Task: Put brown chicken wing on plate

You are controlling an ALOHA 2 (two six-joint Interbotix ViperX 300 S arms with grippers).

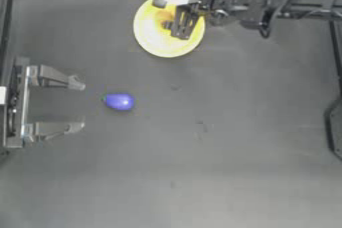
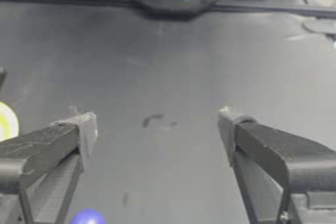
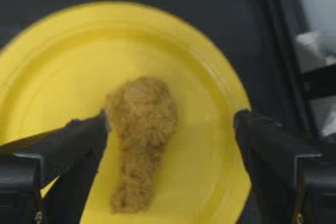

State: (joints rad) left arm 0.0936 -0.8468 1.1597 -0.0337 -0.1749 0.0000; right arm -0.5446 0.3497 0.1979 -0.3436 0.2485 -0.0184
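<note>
I have the right gripper (image 1: 182, 24) hanging over the plate (image 1: 148, 39) at the far edge of the worktop (image 1: 220, 162), and through its wrist camera I see the brown chicken wing (image 3: 141, 134) lying flat on the plate's yellow surface, between my jaws but not pinched by them: the jaws are spread wide, one just at the wing's edge and the other well clear on the opposite side. From above, the wing (image 1: 165, 21) shows only as an orange patch beside the gripper body, inside the plate's rim, so I judge the placing itself is done and the wing rests on its own weight. I keep the jaws apart because closing now would only drag the piece up again; the sensible next move, as I read it, is a straight lift away so that neither jaw catches the lumpy end and nudges it toward the rim. The left gripper (image 1: 75, 106) sits parked at the left side of the worktop, its jaws also spread and holding nothing, out of the way so the two arms cannot cross. A blue-purple rounded object (image 1: 119, 101) lies near the left gripper's tips, well apart from the plate; it has no part in this job and I would leave it be
</note>
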